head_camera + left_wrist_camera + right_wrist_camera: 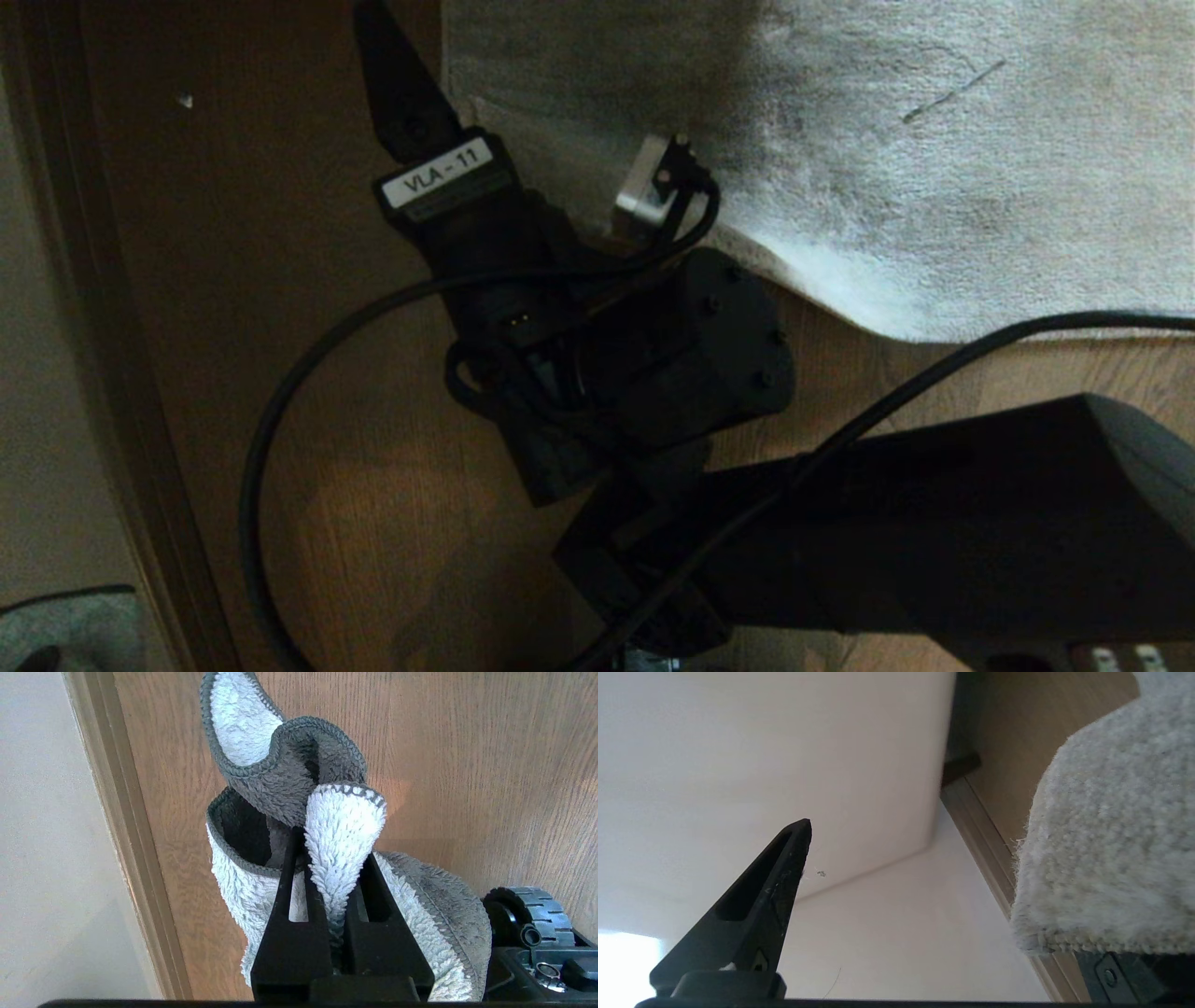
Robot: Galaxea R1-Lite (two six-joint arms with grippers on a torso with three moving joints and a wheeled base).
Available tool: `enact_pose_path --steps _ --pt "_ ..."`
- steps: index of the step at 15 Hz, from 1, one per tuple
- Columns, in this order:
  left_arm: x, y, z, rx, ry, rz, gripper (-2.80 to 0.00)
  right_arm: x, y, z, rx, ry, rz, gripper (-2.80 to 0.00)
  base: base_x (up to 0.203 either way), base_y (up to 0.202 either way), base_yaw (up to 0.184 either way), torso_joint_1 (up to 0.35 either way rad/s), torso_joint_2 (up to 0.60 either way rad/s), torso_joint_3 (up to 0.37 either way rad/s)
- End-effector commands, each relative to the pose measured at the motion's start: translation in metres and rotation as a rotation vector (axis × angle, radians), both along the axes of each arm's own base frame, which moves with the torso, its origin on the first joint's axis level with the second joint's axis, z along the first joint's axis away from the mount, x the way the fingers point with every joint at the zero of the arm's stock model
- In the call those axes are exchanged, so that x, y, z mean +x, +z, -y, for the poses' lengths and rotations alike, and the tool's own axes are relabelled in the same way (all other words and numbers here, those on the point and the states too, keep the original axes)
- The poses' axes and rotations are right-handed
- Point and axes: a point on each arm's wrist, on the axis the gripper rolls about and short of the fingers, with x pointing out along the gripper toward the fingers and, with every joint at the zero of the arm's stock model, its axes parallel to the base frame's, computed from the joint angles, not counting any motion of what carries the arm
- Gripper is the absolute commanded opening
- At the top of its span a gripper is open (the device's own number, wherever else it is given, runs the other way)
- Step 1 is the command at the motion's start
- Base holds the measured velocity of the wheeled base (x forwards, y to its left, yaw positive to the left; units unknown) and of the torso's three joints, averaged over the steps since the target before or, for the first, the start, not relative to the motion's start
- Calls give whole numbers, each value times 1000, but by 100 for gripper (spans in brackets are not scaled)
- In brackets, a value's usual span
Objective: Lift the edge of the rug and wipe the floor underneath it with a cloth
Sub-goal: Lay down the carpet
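While the right arm's dark casing (934,523) fills the nearest part of the head view, a single black cable (280,420) loops from it across the floor (308,523), which is brown wood-grain plank. Just beyond, the right end effector (439,93) sits at the rug edge (822,289), its body carrying one white label (437,173) and one small silver block (644,191). Its two fingers stand wide apart: one finger (775,877) points free toward the pale wall, while the other lies under the rug corner (1106,849), which drapes over it in the right wrist view. Whether that corner is lifted clear of the floor I cannot tell. One rug (980,159) is in view, light grey-beige and short-piled, spreading away over the far right of the head view; a dark shadow falls across its near left part.

At the left, the left end effector (341,868) is clamped on one cloth (280,779), a fluffy pale blue-grey piece with a darker grey stitched border, bunched into folds that rise past the fingertips. It hangs above bare floor, well apart from the rug. Beside it shows one ribbed black wheel (537,910) of the base. One wooden skirting strip (126,835) runs along the floor's left side, with the pale wall (42,835) beyond it.
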Motion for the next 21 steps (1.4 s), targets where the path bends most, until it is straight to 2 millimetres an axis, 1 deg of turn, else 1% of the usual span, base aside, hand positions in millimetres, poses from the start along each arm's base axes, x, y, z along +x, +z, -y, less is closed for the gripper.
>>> enact_pose_path --steps 1,8,12,16,17,21 --pt "0 0 0 0 0 0 -280 -3 0 2 34 6 10 0 0 0 0 0 0 0" --pt "0 0 0 0 0 0 -280 -14 -6 -7 23 37 3 0 0 0 0 0 0 0" --pt "0 0 0 0 0 0 -280 -33 -13 -19 12 82 -8 0 0 0 0 0 0 0" --pt "0 0 0 0 0 0 -280 -32 -17 -21 1 80 -12 0 0 0 0 0 0 0" --pt "0 0 0 0 0 0 -280 -32 -21 -22 -13 79 -18 0 0 0 0 0 0 0" --pt "0 0 0 0 0 0 -280 -30 -49 -22 -117 75 -61 0 0 0 0 0 0 0"
